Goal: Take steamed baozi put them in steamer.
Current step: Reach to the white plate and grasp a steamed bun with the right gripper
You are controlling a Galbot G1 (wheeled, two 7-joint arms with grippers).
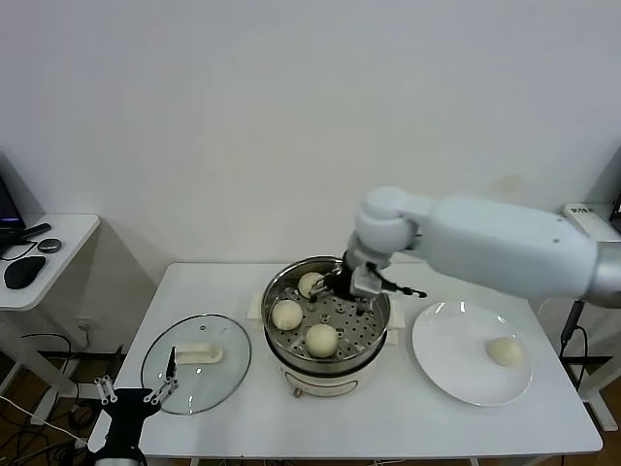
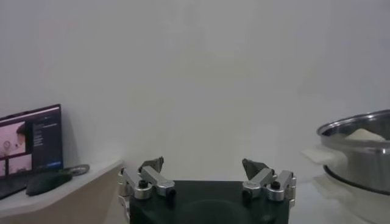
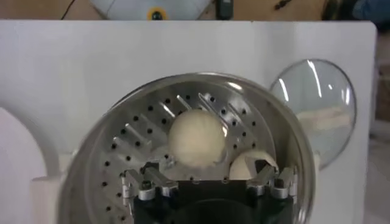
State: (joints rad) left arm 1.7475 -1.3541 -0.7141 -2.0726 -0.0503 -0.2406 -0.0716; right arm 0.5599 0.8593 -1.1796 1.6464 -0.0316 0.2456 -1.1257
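Hovering at frame centre, right gripper (image 1: 335,286), jaws open, over shiny round steel steamer (image 1: 374,345): three cream-white round baozi (image 1: 321,339) inside; fourth baozi (image 1: 505,351) remains on white round plate (image 1: 441,364); left gripper (image 1: 136,393) parked lower left, jaws open.

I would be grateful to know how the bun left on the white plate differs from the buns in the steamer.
The plate bun lies alone on the flat white plate; three steamer buns sit together on the perforated tray inside the steamer, beneath the right gripper. All are round and cream-white.

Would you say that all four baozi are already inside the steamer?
No, three baozi sit in the steamer, while one remains on the white plate.
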